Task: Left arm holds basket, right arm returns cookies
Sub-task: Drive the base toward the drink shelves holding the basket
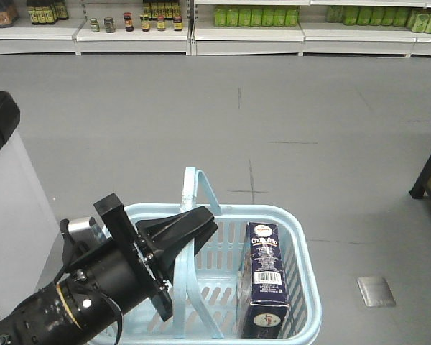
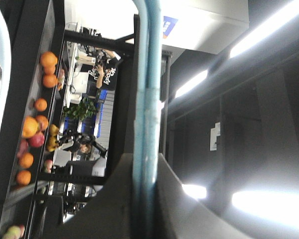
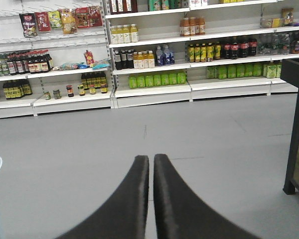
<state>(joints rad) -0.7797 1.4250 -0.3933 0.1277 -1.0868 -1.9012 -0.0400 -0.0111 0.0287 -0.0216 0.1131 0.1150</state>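
Observation:
The light-blue basket [image 1: 302,237] hangs low in the front view, above the grey floor. One of its handles [image 1: 195,188] stands up, and my left gripper [image 1: 201,224] is shut on it. In the left wrist view the pale blue handle [image 2: 146,89] runs straight up from between the jaws of the left gripper [image 2: 145,160]. The cookies [image 1: 266,277], a dark navy box with a white barcode panel, stand inside the basket on its right side. My right gripper [image 3: 151,159] points at the open floor, shut with nothing between its fingers. It does not show in the front view.
Store shelves [image 1: 244,32] with bottles and jars line the far wall. A white cabinet with a black top [image 1: 3,187] stands at the left. A dark rack leg [image 1: 429,180] is at the right, and a metal floor plate [image 1: 376,291] lies beside the basket.

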